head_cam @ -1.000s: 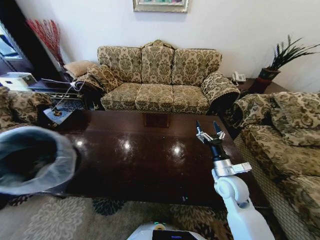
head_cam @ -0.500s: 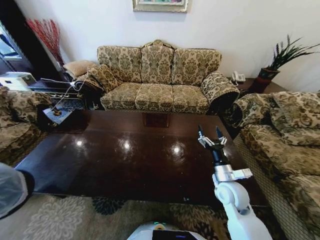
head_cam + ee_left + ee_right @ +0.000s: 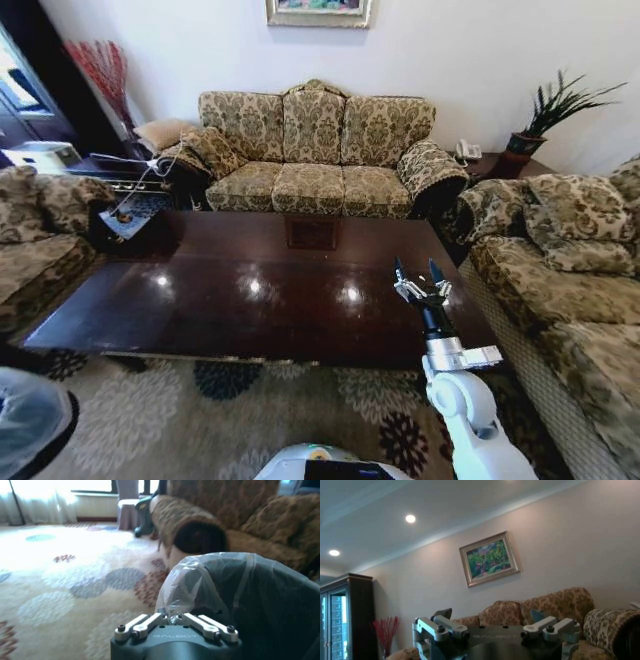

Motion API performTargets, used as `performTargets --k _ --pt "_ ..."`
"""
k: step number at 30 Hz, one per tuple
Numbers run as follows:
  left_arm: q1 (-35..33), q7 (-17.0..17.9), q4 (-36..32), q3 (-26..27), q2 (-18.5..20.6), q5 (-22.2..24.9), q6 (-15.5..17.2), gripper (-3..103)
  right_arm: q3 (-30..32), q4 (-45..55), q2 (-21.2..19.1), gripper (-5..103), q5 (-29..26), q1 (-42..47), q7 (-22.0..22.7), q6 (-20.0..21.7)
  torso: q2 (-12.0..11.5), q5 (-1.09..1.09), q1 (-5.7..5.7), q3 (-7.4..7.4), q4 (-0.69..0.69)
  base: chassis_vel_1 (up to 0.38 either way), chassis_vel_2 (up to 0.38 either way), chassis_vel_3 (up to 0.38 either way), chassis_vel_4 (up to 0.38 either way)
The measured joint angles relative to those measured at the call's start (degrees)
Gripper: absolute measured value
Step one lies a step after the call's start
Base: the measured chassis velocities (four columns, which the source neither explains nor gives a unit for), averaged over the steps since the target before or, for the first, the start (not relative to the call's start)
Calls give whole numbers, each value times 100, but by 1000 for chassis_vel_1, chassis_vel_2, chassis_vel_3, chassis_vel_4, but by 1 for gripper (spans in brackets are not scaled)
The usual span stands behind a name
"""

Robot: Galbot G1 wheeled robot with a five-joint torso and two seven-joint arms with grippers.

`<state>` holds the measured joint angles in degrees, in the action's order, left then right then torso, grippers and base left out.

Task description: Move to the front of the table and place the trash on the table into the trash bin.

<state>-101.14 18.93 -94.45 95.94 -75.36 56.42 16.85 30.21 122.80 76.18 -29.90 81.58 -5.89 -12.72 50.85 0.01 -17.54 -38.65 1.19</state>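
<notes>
The table (image 3: 220, 310), dark and glossy with a carved square at its middle, lies across the head view in front of me. The trash is out of view. The trash bin (image 3: 28, 438), lined with a whitish bag, shows at the bottom left corner. In the left wrist view my left gripper (image 3: 175, 619) is shut on the bag-covered rim of the trash bin (image 3: 260, 603), above the carpet. My right gripper (image 3: 420, 274) stands raised over the table's right end, open and holding nothing. In the right wrist view, the right gripper (image 3: 490, 614) points up towards the wall.
A patterned sofa (image 3: 320, 150) stands behind the table, an armchair (image 3: 560, 270) to the right and another (image 3: 40, 230) to the left. A side table with cables (image 3: 130, 190) is at the back left. Patterned carpet (image 3: 200, 420) lies between me and the table.
The whole head view has shifted, so the camera has moved and the table now looks farther off. The bin has sunk from the left edge to the bottom left corner. The right gripper has barely moved.
</notes>
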Motion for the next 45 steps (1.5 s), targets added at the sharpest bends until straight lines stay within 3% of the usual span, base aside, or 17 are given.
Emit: performTargets --k 4,8,12,16,26,34,45 --pt "112 -85 693 -364 176 -8 -122 3 -47 14 18 100 11 41 7 -14 4 0 6 4 0 178 -160 -166 154" --pt "405 -206 1828 -1121 445 -15 -386 3 -102 56 29 100 88 178 2 -73 0 -4 -1 -1 -1 33 -30 -41 46" --pt "645 -331 2391 -1525 580 -30 -600 3 -119 63 26 100 135 252 -13 -108 -4 -7 -10 -4 -1 -24 41 48 -43" --pt "1369 -917 3751 -2212 971 -283 -1257 3 -249 110 23 100 355 426 45 -216 -3 -1 -7 -2 -5 -24 27 24 -38" --pt "2187 -1266 4606 -2591 1145 -450 -1240 3 -374 167 34 100 666 652 56 -366 -2 -2 -4 -1 -4 0 0 0 0" --pt "2332 -1525 4951 -2707 1073 -614 -1463 3 -392 119 115 100 714 657 57 -397 -1 -2 -2 0 -2 0 0 0 0" --pt "2408 -1558 5084 -2734 911 -660 -1578 3 -349 93 125 100 569 709 73 -511 -1 1 -2 -1 -2 98 83 -88 -100"
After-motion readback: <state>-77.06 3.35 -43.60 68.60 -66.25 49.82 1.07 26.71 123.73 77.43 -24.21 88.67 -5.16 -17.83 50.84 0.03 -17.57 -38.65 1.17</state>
